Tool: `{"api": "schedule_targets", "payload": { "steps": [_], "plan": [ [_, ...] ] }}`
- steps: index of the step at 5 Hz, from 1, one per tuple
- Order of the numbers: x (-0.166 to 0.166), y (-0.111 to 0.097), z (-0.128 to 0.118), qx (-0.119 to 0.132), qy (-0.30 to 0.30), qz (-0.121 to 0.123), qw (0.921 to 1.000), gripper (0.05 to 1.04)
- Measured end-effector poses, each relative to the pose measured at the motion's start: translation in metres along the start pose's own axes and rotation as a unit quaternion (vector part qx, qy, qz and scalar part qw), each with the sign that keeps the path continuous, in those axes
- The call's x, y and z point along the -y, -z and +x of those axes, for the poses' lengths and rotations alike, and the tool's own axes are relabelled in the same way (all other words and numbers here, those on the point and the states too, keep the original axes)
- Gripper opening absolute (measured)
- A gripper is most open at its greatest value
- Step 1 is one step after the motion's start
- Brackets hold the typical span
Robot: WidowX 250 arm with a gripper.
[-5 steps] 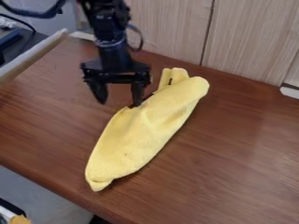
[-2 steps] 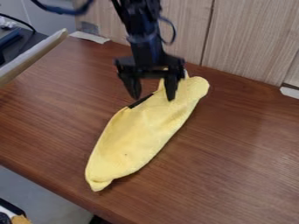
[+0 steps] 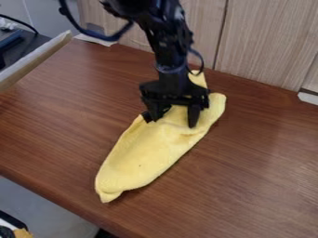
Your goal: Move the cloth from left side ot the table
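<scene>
Camera view: the gripper (image 3: 172,122) stands open, fingers apart, touching the upper part of the cloth (image 3: 146,155), which lies diagonally on the table (image 3: 248,176). The gripper hides some fabric; any hold cannot be confirmed.

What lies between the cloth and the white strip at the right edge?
Between the cloth and the white strip lies bare table, as the camera view shows.

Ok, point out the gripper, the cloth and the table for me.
Gripper (image 3: 172,122): camera view, midway between its fingertips.
Cloth (image 3: 149,155): camera view, its broad part below the gripper.
Table (image 3: 255,162): camera view, bare wood toward the picture's right.
</scene>
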State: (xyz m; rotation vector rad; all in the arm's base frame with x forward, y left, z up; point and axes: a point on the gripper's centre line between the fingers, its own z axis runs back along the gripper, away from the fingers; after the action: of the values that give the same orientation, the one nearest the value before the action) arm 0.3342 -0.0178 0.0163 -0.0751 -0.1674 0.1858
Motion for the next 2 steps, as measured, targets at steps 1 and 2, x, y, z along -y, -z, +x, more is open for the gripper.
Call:
{"api": "schedule_targets", "payload": {
  "steps": [1,2],
  "plan": [
    [-0.003,0.003,0.002,0.001,-0.006,0.009,0.9999,1.001],
    [-0.013,0.004,0.01,0.005,-0.024,0.017,0.9995,1.0]
  ]
}}
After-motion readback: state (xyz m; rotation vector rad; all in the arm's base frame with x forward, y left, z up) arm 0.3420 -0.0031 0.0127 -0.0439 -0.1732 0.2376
